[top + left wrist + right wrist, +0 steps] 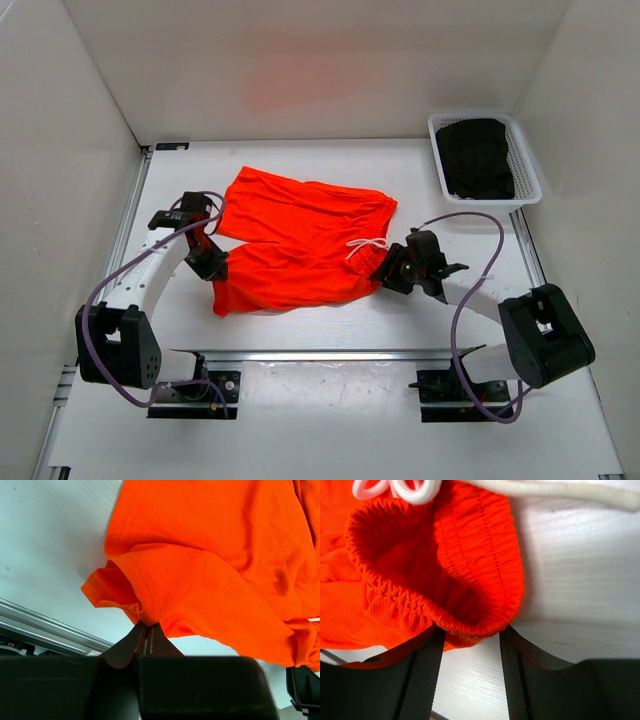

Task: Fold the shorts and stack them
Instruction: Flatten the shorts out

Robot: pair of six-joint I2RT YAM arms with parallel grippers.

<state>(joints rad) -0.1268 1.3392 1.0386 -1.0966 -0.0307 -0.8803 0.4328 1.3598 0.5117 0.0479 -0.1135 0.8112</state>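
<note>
**Left gripper clamped on the orange shorts, right one closing**

Here the white table (330, 335) carries everything, and the neon-orange shorts (300, 240) lie spread across its middle, between the 2 arms, with the legs toward the left and the waist toward the right. A white basket (529, 165) sits at the far right corner, well apart from the shorts, with a black garment (478, 158) inside.

The left gripper (147, 630) is at the shorts' near left corner, with its jaws pinched tight on a fold of the leg hem (145, 597). The right gripper (470, 632) is at the near right side; its jaws stand partly apart, closing around the bunched elastic waistband (470, 580). The white drawstring (415, 491) loops just beyond it.
</note>
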